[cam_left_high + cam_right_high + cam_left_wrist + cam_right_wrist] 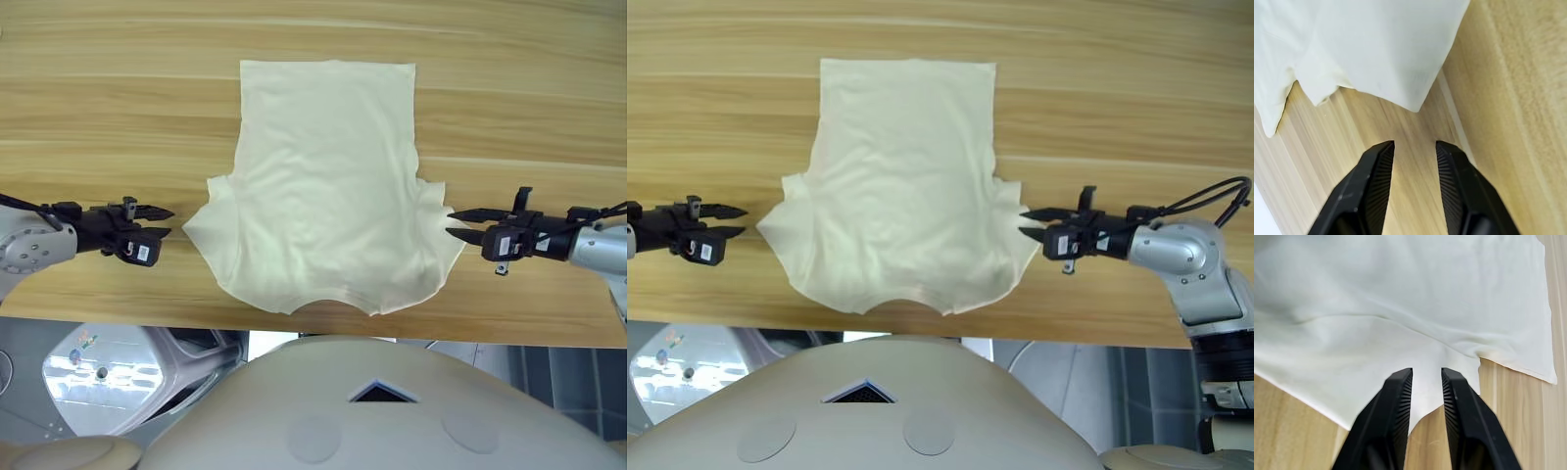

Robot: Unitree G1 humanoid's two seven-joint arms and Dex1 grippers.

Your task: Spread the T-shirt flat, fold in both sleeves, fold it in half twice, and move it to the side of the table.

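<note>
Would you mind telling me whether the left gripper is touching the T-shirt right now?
Apart. The left wrist view shows a strip of bare table between the open left gripper and the nearest edge of the T-shirt.

The T-shirt (328, 186) is showing as thin, matt woven cloth, soft-looking and lying with faint creases near the sleeves. The table (118, 108) is presenting a smooth wood-grain top that is catching a light sheen in pale bands. The left gripper (170, 221) and right gripper (449, 223) are looking like black, matt plastic, and their inner pads (1378, 181) are showing fine ribbing. The right arm's casing (1176, 250) is gleaming as smooth, silvery metal or painted shell, with a black cable (1215, 191) looping beside it.
</note>
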